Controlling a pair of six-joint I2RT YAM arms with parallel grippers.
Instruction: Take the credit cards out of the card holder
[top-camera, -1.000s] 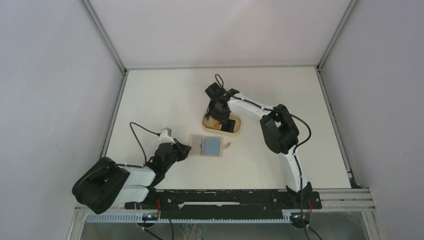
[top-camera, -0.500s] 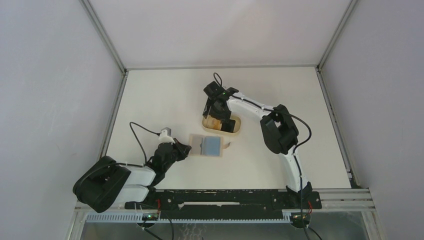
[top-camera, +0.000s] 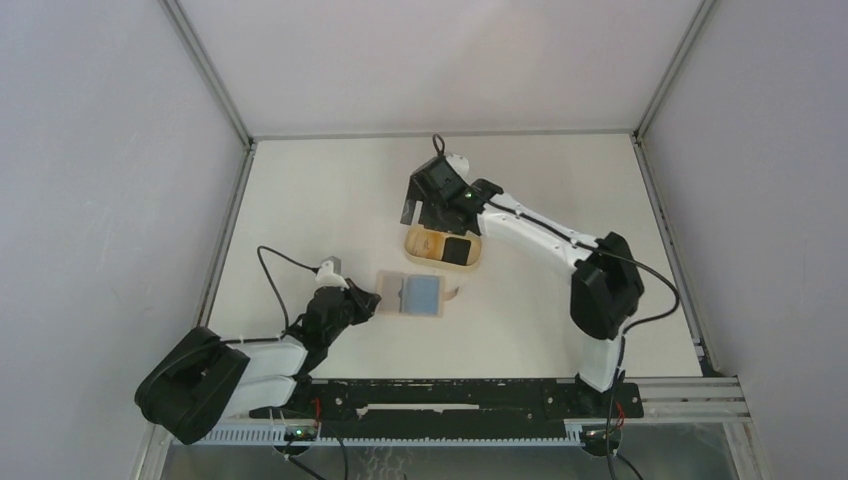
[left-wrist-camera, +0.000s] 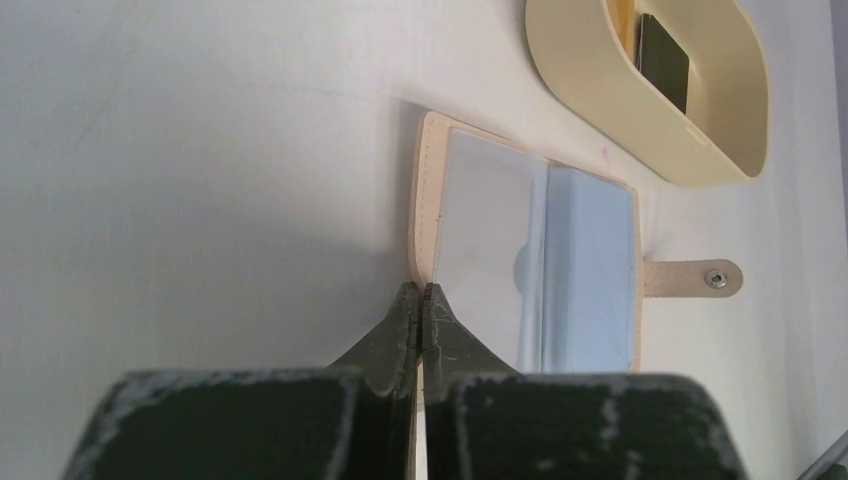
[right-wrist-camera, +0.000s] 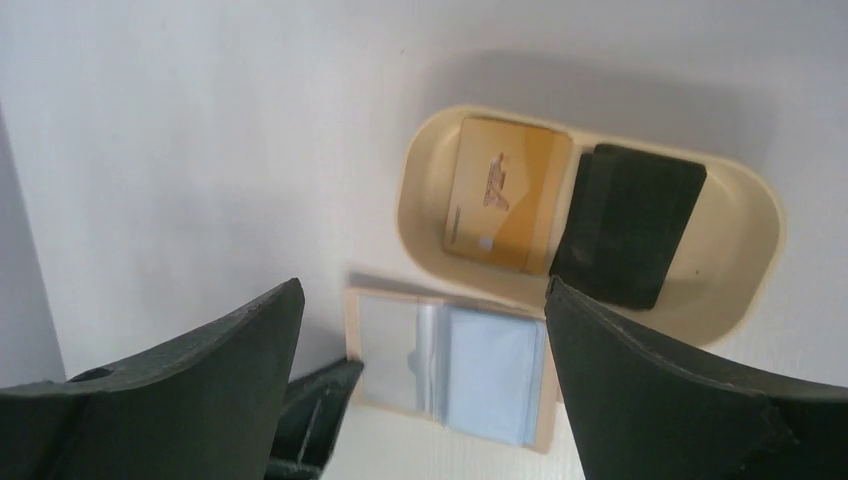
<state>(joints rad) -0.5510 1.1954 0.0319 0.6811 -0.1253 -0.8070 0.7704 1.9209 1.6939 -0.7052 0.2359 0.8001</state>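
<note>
Right fingers (right-wrist-camera: 650, 400) risen off tray (right-wrist-camera: 412, 200), open, empty; left fingers (left-wrist-camera: 385, 345) shut against card holder (left-wrist-camera: 480, 230).

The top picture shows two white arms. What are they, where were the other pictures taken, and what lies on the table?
They are two robot arms bolted to a table, seen from above. The other pictures come from a camera on each wrist; the dark shapes are that arm's fingers. On the table lies an open card holder with a light blue card inside. Beside it, an oval tray holds a gold card and a black card. The left gripper is shut, tips at the holder's edge. The right gripper hangs open above the tray, empty.
</note>
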